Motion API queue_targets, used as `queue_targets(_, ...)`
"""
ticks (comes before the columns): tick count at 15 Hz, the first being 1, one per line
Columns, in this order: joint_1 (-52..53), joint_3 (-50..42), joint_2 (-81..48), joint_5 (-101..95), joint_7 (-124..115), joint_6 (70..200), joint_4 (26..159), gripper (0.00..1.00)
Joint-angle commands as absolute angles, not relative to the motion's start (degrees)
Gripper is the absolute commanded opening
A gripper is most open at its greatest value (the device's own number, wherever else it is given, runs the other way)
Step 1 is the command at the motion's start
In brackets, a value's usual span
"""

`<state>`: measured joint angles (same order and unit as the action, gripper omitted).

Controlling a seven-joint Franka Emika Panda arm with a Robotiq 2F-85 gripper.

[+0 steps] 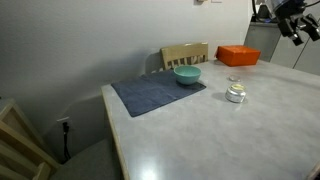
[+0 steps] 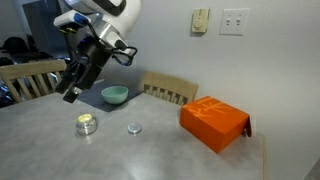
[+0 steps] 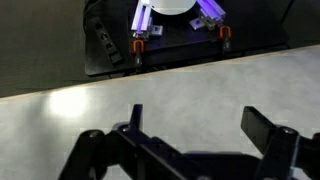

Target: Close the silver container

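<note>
The silver container (image 2: 87, 124), a small squat shiny tin, stands on the bare tabletop in both exterior views (image 1: 236, 94). A small round flat disc (image 2: 134, 128) lies on the table a short way beside it. My gripper (image 2: 71, 94) hangs in the air above and behind the tin, apart from it, with its jaws open and nothing between them. In an exterior view the gripper (image 1: 297, 32) shows high at the far corner. The wrist view shows my two dark fingers (image 3: 265, 122) spread wide over bare grey table; the tin is out of that view.
A teal bowl (image 1: 187, 74) sits on the edge of a blue-grey mat (image 1: 155, 94). An orange rectangular box (image 2: 213, 123) lies at a table corner. Wooden chairs (image 2: 170, 90) stand around the table. The robot's dark base (image 3: 180, 40) fills the top of the wrist view.
</note>
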<state>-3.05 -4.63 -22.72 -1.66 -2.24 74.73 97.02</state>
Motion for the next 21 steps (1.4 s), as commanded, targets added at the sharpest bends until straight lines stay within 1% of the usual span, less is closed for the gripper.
queue_targets(1, -3.0, -4.3, -28.5, -3.2, -3.1, 70.2, 91.9, 1.0)
queue_targets(2, -2.9, -4.3, -29.1, -2.8, -3.7, 70.4, 91.3, 1.0)
queue_targets(3, -3.2, -4.2, -26.8, -2.5, -3.0, 72.5, 94.5, 1.0)
queue_targets(13, -2.8, -4.5, -33.0, -2.9, -5.1, 70.9, 90.8, 1.0)
queue_targets(18, -4.0, -4.5, -38.2, -1.5, -4.4, 67.6, 86.9, 1.0)
queue_targets(21, -4.3, -4.2, -41.8, -4.0, -0.9, 63.1, 82.8, 1.0)
